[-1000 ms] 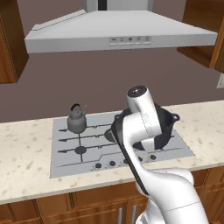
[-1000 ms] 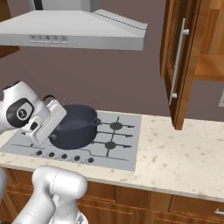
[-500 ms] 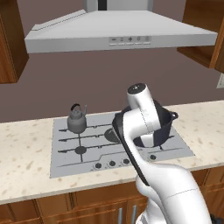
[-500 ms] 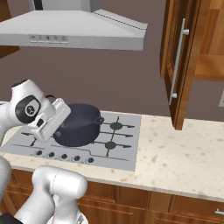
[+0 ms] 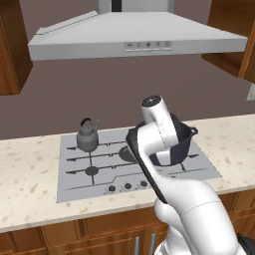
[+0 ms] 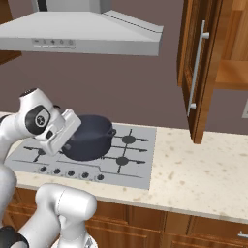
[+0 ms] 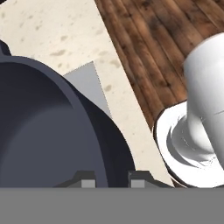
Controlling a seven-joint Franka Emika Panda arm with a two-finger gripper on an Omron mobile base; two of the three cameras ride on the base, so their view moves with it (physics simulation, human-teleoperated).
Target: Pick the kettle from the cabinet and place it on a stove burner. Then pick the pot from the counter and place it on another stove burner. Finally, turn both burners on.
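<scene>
The dark blue-grey pot (image 5: 175, 144) (image 6: 90, 136) hangs slightly tilted over the right half of the silver cooktop (image 5: 74, 183) (image 6: 138, 167). My gripper (image 7: 112, 180) (image 6: 72, 141) is shut on the pot's near rim. In the hand view the pot's wall (image 7: 48, 131) runs between the two fingertips. On the back left burner, left of the arm, stands the small grey kettle (image 5: 87, 139), upright. The brown wall cabinet (image 6: 231, 68) stands open at the right, with its door (image 6: 209, 72) swung out.
Several small dark knobs (image 5: 127, 186) (image 6: 70, 173) line the cooktop's front edge. Beige speckled counter (image 5: 30, 194) (image 6: 198, 177) flanks it on both sides. A grey range hood (image 5: 134, 40) hangs overhead. The cabinet door's long silver handle (image 6: 196, 68) juts over the right counter.
The arm has shifted a little over the cooktop with the pot still in its grip. The kettle has stayed in place.
</scene>
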